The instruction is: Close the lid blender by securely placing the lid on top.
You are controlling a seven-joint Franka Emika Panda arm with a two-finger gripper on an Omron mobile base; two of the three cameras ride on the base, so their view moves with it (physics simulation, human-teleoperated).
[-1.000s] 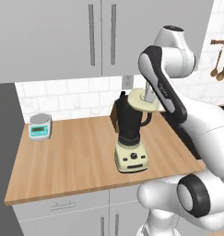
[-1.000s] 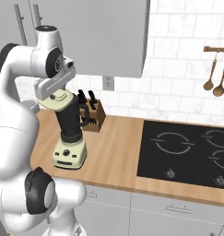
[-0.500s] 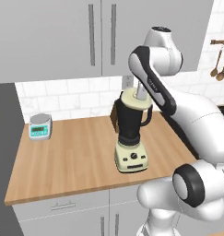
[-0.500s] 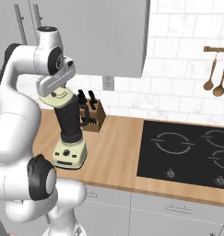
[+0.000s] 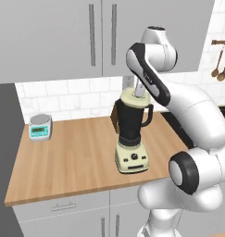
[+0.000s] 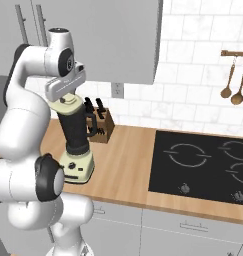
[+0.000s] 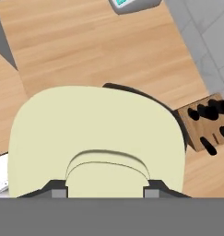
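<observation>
The pale cream-yellow round lid (image 7: 97,138) sits at centre frame, gripped by its raised knob in the hand (image 7: 106,190), directly over the black tapered jar of the cream-based blender (image 5: 132,134) on the wooden table (image 5: 72,152). It looks slightly off-centre, jar rim peeking out upper right.

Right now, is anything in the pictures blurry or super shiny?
Left base view: soft and slightly blurred, even light, no glare on the blender. Right base view: similar, faint shadow under the wall cupboard. Hand view: the lid looms huge and flat, with a soft shadow above its knob.
</observation>
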